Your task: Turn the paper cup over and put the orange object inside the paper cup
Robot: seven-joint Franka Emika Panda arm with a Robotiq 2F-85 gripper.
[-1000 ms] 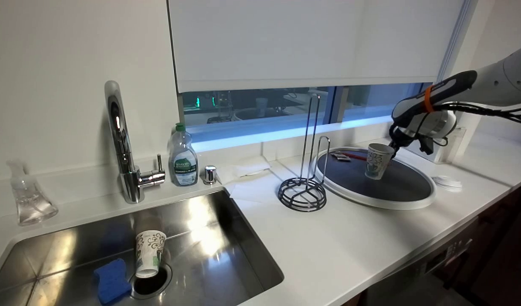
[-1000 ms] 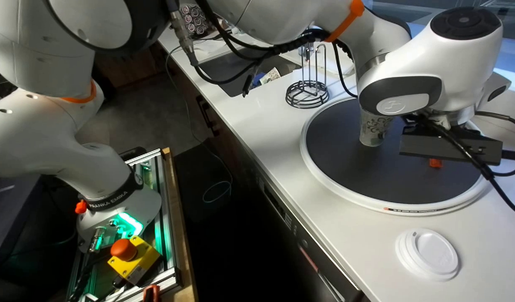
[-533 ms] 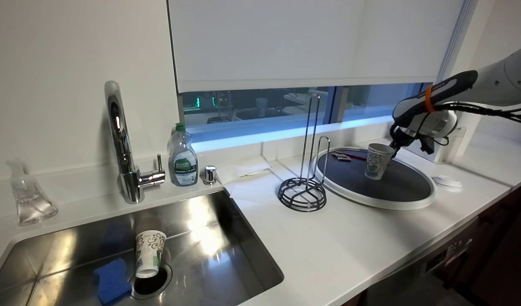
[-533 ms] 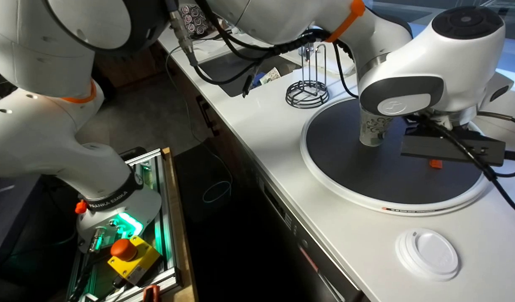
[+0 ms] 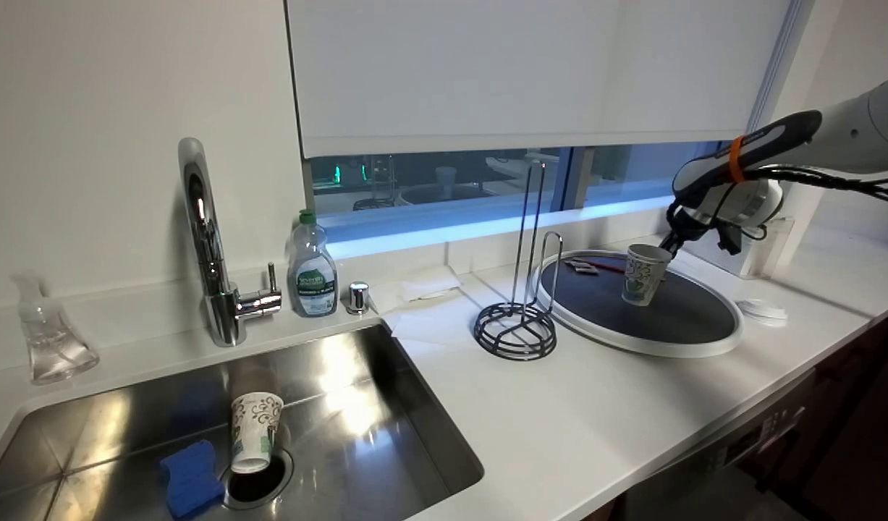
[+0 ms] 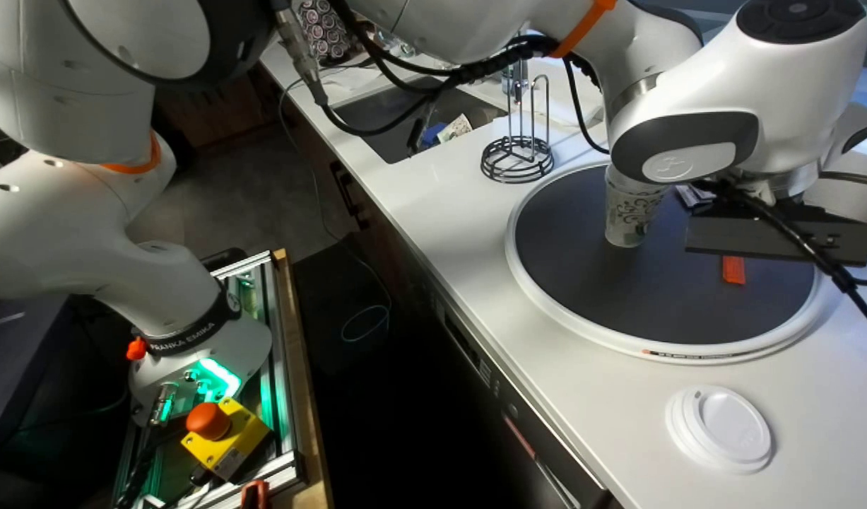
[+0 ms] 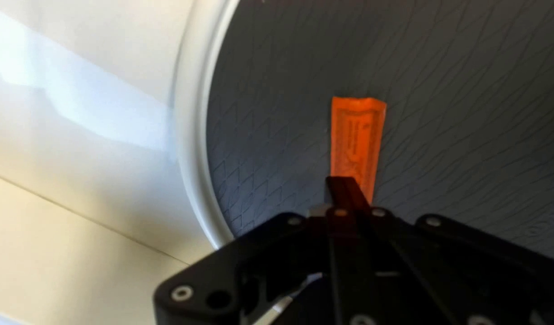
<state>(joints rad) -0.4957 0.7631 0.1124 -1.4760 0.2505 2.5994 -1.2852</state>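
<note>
**Black claw [image 7: 342, 181] closed over a slim, flat, orange-red printed packet [image 7: 356, 135]**

Your claw's fingertips [image 7: 337, 189] are drawn together; in the wrist view they cover part of the packet, though you can't see whether they touch it. The packet lies on the round dark-grey tray [image 7: 191, 113] with a raised white rim. Its long axis runs nearly straight up the wrist view, roughly in line with the claw, the uncovered end pointing to the top. In an exterior view one end shows below the grey camera housing [image 6: 730, 233], aimed toward the stacked white plastic lids [image 6: 719, 428].

On the same tray, apart from the packet, you have the tapered, whitish, scroll-printed paper cup [image 5: 640, 278], standing mouth up. The tray rests on the white tabletop [image 5: 487, 427], a dark wire stand [image 5: 516, 331] just beside it. Farther out, in the stainless-steel sink [image 5: 364, 456], a second scroll-printed paper cup [image 5: 255, 433] lies on its side near a blue sponge [image 5: 189, 477].
</note>
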